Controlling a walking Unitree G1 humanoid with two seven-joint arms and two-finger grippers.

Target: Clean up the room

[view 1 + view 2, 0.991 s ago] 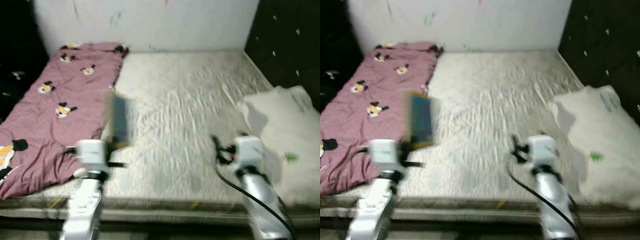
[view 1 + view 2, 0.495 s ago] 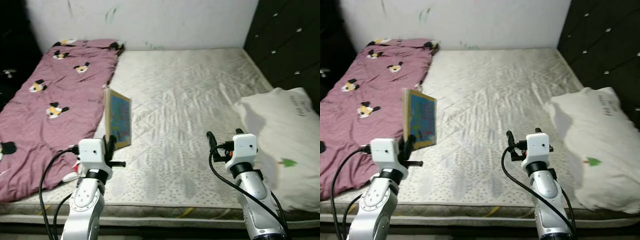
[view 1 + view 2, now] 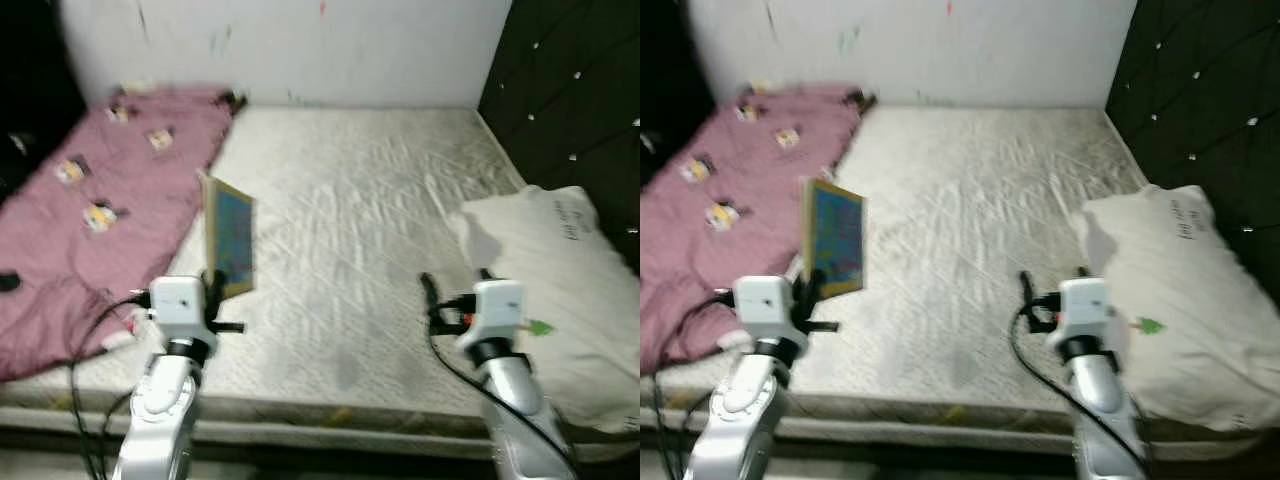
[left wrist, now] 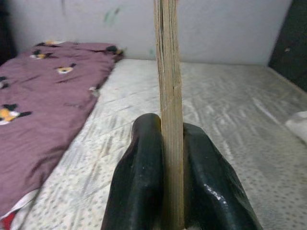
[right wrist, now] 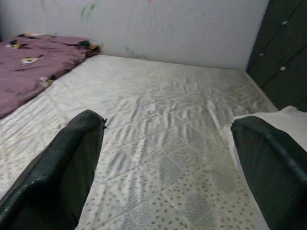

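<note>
Flanking mattress (image 3: 350,230): pink blanket (image 3: 90,220), white pillow (image 3: 560,270).

A bedroom: bare mattress (image 3: 360,200), pillow (image 3: 560,280), blanket (image 3: 90,210)

Left silver arm was raised forward, its left gripper (image 4: 169,182) with two black fingers (image 4: 139,182) clamped on a thin upright colourful book (image 3: 229,248). Right silver arm was raised forward too, its right gripper (image 5: 172,167) held with fingers (image 5: 72,163) spread wide, nothing between them.
</note>
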